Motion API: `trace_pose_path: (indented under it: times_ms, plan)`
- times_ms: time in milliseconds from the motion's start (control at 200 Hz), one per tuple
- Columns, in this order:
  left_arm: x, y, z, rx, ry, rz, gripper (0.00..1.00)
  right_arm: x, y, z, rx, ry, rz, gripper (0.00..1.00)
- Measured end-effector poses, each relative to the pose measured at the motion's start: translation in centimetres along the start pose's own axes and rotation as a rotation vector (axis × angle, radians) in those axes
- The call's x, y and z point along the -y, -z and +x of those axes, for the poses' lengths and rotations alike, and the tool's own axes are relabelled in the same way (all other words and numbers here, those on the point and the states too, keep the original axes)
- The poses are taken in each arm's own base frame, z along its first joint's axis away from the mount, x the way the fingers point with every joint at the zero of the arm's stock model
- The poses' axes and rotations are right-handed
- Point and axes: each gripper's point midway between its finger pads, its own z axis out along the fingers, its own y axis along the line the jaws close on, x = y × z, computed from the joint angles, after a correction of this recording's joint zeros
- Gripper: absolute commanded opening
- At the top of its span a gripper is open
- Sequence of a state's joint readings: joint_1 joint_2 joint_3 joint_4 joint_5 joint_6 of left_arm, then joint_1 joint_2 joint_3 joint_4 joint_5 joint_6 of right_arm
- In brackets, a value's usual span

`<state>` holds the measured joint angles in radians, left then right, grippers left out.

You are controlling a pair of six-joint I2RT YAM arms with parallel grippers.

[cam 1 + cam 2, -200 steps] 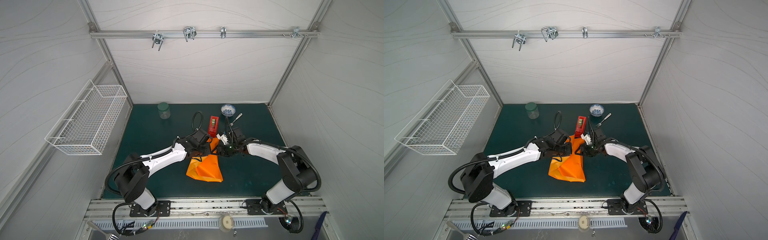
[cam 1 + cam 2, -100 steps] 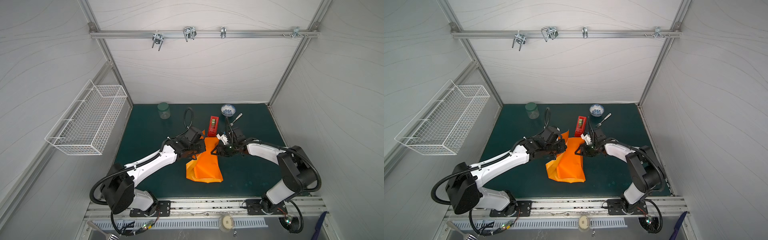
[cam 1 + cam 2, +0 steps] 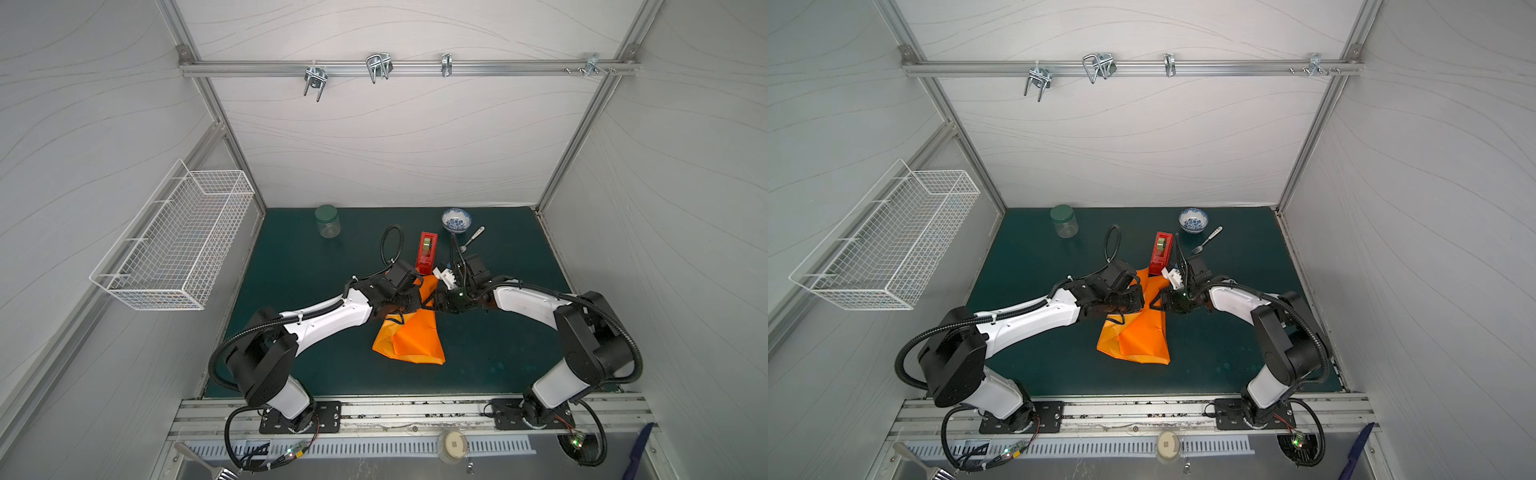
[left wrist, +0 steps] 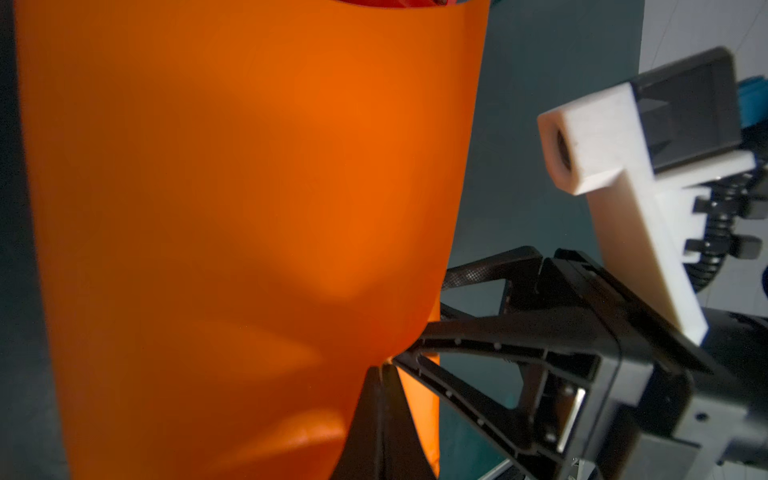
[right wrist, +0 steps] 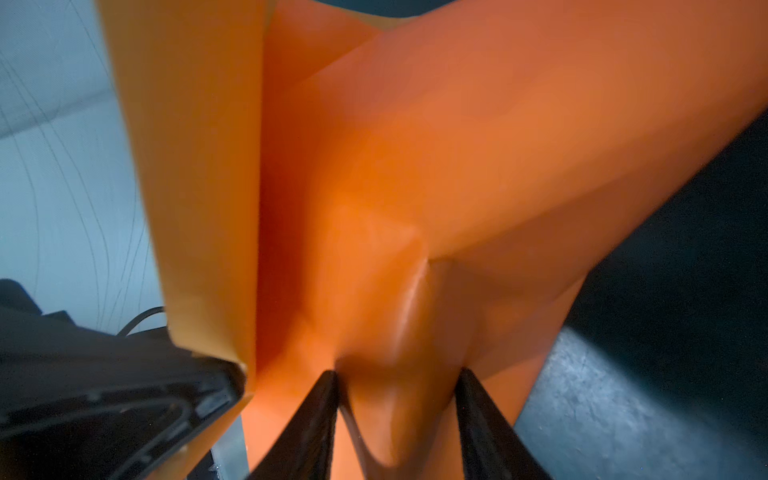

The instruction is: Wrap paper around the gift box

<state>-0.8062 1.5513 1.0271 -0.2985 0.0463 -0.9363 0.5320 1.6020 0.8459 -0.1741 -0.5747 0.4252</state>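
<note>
The orange paper (image 3: 415,340) (image 3: 1142,340) lies folded into a bundle in the middle of the green mat. The gift box is hidden. Over the bundle's far end my two grippers meet tip to tip. My left gripper (image 3: 419,301) (image 3: 1143,303) (image 4: 380,368) is shut on a raised flap of the paper (image 4: 249,208). My right gripper (image 3: 434,301) (image 3: 1157,303) (image 5: 399,374) is closed, jaws partly apart, on a bulging fold of the paper (image 5: 457,166). In the left wrist view the right gripper's fingers (image 4: 490,332) press against the flap's edge.
A red tape dispenser (image 3: 427,253) stands just behind the grippers. Farther back are a blue-and-white bowl (image 3: 456,219), a fork (image 3: 471,241) and a green-lidded jar (image 3: 327,222). A white wire basket (image 3: 174,245) hangs on the left wall.
My left gripper swung out to the back left with the flap, then came back against the right gripper. The right arm has stayed put.
</note>
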Motion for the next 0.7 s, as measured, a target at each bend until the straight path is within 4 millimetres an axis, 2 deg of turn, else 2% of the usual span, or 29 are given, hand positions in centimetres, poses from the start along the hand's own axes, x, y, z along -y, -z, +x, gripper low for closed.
trace_pose_path:
  times_ms: [270, 700]
  plan:
    - [0.7, -0.2, -0.4, 0.018, 0.050, 0.032, 0.00, 0.0, 0.0, 0.0, 0.000, -0.004, 0.001, 0.47]
    - [0.7, -1.2, -0.2, 0.011, 0.120, 0.051, 0.00, 0.0, -0.1, 0.0, 0.001, -0.021, 0.002, 0.47]
